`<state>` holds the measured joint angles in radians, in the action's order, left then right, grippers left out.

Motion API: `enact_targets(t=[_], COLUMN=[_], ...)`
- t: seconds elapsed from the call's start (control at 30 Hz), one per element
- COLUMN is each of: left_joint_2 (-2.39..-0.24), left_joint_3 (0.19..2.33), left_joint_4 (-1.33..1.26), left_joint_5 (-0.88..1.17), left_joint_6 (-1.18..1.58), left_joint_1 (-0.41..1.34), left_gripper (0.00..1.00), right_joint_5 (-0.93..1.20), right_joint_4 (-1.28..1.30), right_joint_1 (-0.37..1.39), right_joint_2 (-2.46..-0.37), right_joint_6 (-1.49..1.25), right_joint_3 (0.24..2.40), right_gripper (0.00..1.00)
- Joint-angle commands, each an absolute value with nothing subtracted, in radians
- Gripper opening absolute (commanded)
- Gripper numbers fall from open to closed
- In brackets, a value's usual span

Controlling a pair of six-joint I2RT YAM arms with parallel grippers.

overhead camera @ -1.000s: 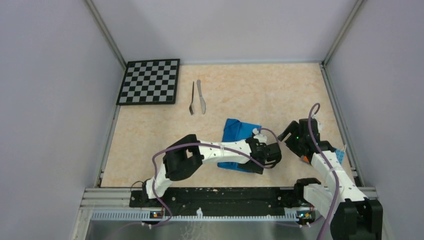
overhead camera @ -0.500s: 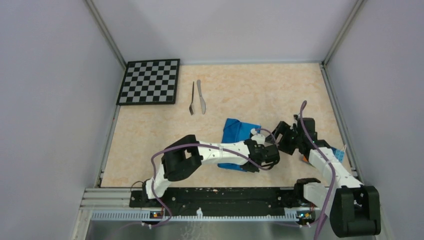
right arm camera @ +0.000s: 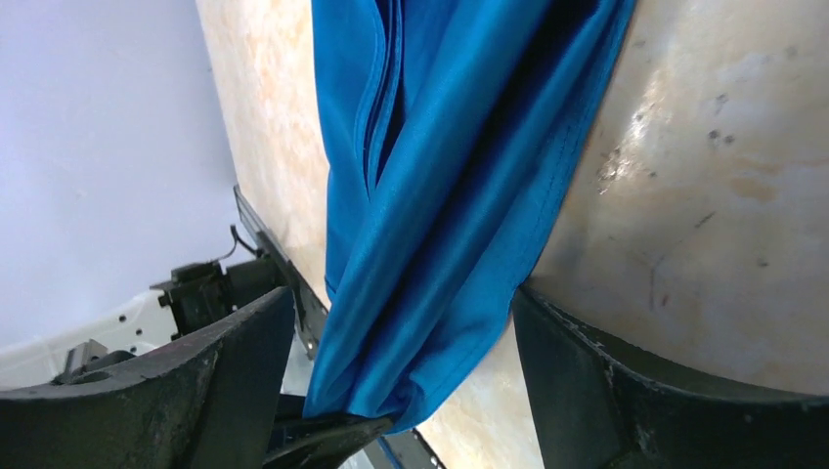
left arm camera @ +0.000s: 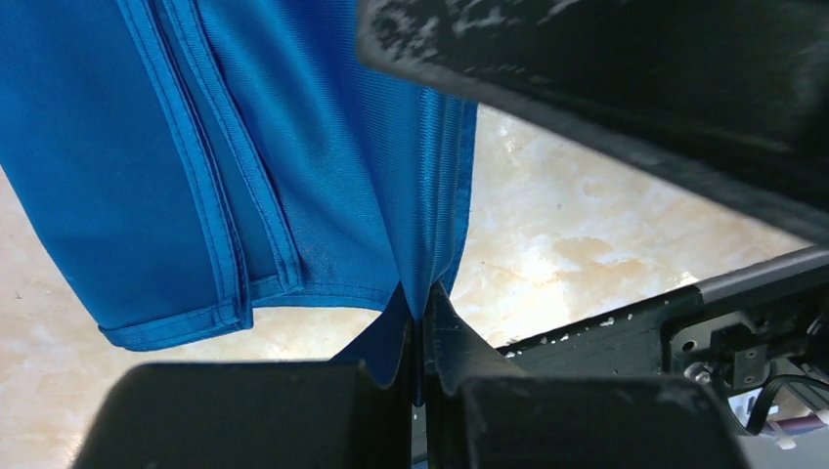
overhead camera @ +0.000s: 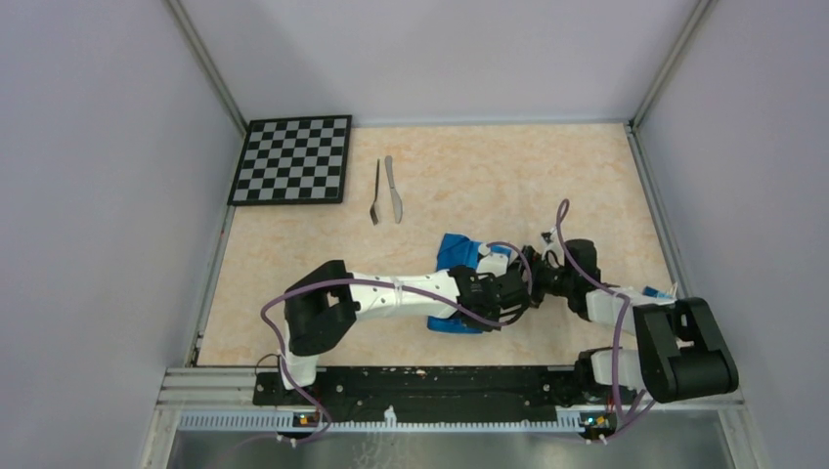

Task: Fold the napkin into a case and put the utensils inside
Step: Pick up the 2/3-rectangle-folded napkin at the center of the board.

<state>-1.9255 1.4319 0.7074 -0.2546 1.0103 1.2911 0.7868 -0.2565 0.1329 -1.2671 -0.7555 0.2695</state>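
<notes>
Folding is the step in hand: the napkin (overhead camera: 455, 254) lies near the middle of the table (overhead camera: 547, 176), already doubled into layers, with its right-hand edge gathered where the two arms meet. The left gripper (left arm camera: 420, 337) has its jaws pressed together on a hem of the cloth, which stretches away from the pinch. The right gripper (right arm camera: 406, 381) stands wide apart, one finger on each side of the bunched fold, gripping nothing. The fork (overhead camera: 375, 192) and knife (overhead camera: 393, 188) lie side by side, well apart from the cloth, near the checkerboard (overhead camera: 293, 159). Next, probably, the right jaws must close on the fold so both arms can carry that edge over and lay it flat.
</notes>
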Motion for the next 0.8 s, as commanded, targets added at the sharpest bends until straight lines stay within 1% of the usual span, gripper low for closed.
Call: enact_targets(t=[0.0,0.2,0.3,0.5,0.57,0.67,0.77], left_joint_2=[-1.868,-1.862,-1.866,-1.865,-1.865,-1.868,-1.867], left_joint_3=[1.422,1.426,1.434,1.445,1.447,1.449,1.448], left_joint_4=[0.678,0.685,0.690,0.691,0.692,0.688,0.686], left_joint_5=[-0.244,-0.239,-0.235,-0.234,-0.232,-0.225,-0.221], left_joint_6=[0.997,0.989,0.982,0.970,0.968,0.966,0.963], left_joint_1=[1.290,1.283,1.281,1.278,1.278,1.278,1.278], left_gripper=[0.00,0.00,0.00,0.00,0.00,0.00,0.00], right_joint_5=[0.785,0.774,0.766,0.738,0.737,0.726,0.727], right_joint_4=[-0.431,-0.446,-0.385,-0.185,-0.157,-0.173,-0.259], right_joint_1=[0.174,0.175,0.176,0.184,0.193,0.205,0.209], right_joint_2=[-1.291,-1.270,-1.236,-1.007,-0.963,-0.930,-0.949], right_joint_6=[-0.827,-0.861,-0.876,-0.886,-0.908,-0.948,-0.999], right_joint_3=[0.244,0.212,0.205,0.147,0.128,0.094,0.065], right_gripper=[0.80,0.80,0.80,0.81,0.81,0.81,0.82])
